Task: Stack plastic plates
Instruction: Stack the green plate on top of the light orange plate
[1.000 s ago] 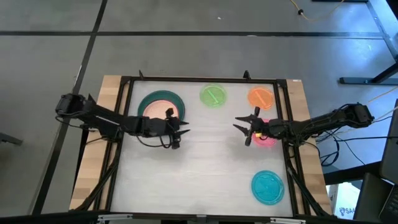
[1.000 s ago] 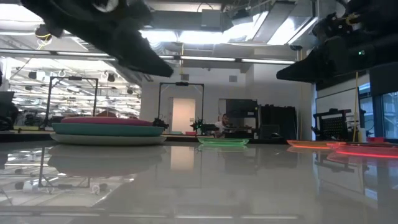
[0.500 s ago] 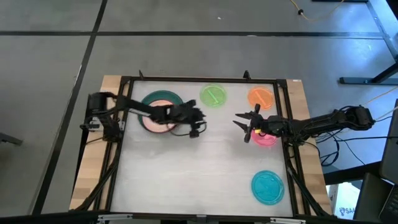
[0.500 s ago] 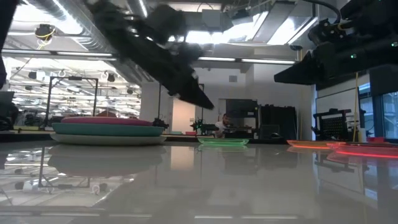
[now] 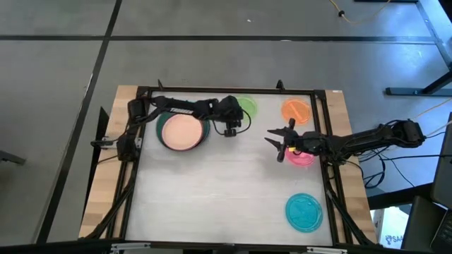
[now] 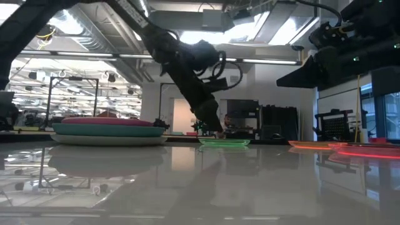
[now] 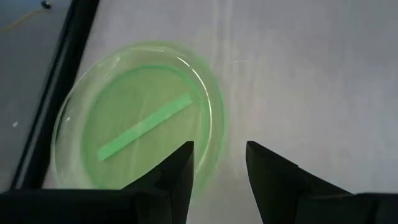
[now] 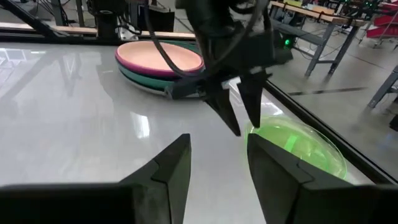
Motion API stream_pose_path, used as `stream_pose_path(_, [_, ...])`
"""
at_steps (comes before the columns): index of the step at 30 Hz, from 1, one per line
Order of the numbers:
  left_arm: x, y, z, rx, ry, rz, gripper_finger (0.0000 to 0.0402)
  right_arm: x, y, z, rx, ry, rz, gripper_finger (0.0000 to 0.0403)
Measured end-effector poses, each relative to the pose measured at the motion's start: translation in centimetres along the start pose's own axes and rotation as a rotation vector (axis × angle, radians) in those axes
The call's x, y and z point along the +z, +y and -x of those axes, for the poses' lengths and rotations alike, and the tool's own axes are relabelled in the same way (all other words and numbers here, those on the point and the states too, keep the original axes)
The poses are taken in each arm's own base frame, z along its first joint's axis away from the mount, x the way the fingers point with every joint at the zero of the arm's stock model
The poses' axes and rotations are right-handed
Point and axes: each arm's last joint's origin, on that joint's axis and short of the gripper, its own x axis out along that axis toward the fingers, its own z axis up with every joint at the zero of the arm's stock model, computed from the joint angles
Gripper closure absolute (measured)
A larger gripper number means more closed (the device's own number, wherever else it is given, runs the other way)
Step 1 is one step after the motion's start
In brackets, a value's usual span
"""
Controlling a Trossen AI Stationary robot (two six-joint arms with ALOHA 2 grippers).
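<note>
White tabletop (image 5: pixel 226 190): spreads under left gripper (image 7: pixel 219 155) and right gripper (image 5: pixel 268 139), glossy. Black frame rail (image 5: pixel 226 89): bounds the table, just beyond left gripper's fingertips. Wooden board (image 5: pixel 99 183): outside the frame, behind both arms' bases. Grey floor (image 5: pixel 212 42): past the rail. Yellow cable (image 5: pixel 360 15): on the floor, well apart from right gripper. Lit doorway (image 6: pixel 183 115): in the room behind left gripper.

1. You see a stack of large plates (image 5: pixel 182 132) at the table's far left: peach on top, pink, teal and grey rims beneath.
2. Your green plate (image 5: pixel 248 106) lies flat beside it, partly hidden.
3. The orange plate (image 5: pixel 296 110) sits far right.
4. The magenta plate (image 5: pixel 302 158) lies right.
5. The cyan plate (image 5: pixel 304 212) lies near right.
</note>
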Motion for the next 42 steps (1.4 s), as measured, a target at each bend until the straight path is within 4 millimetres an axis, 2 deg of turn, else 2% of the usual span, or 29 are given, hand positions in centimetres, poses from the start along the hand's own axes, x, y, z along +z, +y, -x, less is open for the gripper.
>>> stream_pose_path(5, [-0.6, 0.6, -1.0, -0.033, 0.018, 0.01, 0.0262, -0.3, 0.1, -0.2, 0.001, 0.02, 0.007, 0.0251])
stream_pose_path(13, [-0.5, 0.3, -1.0, 0.027, 0.049, 0.0, 0.028, -0.7, 0.4, -1.0, 0.001, 0.025, 0.009, 0.0251])
stream_pose_path(16, [-0.3, -0.4, -0.8, 0.071, 0.085, -0.019, 0.0285, -0.9, 0.5, -1.3, 0.001, 0.03, 0.011, 0.0251])
stream_pose_path(21, [2.0, -1.1, 0.0, 0.112, 0.09, -0.038, 0.0291, -1.1, 0.6, -1.4, -0.017, 0.037, 0.018, 0.0251])
stream_pose_path(24, [2.7, -0.6, -0.1, 0.138, 0.116, -0.019, 0.0291, -1.0, 0.5, -1.4, -0.033, 0.032, 0.015, 0.0251])
stream_pose_path(31, [3.8, 0.0, -2.0, 0.153, 0.105, 0.023, 0.0292, -1.0, 0.5, -1.4, -0.034, 0.024, 0.01, 0.0251])
stream_pose_path(35, [4.2, -0.2, -3.7, 0.253, 0.136, 0.045, 0.0292, -1.0, 0.5, -1.4, -0.034, 0.023, 0.008, 0.0251])
stream_pose_path(38, [4.6, -0.5, -4.4, 0.322, 0.199, 0.025, 0.0292, -1.0, 0.5, -1.4, -0.033, 0.025, 0.009, 0.0251])
stream_pose_path(42, [4.5, -0.8, -5.5, 0.321, 0.287, 0.008, 0.0292, -1.0, 0.5, -1.4, -0.033, 0.025, 0.009, 0.0251])
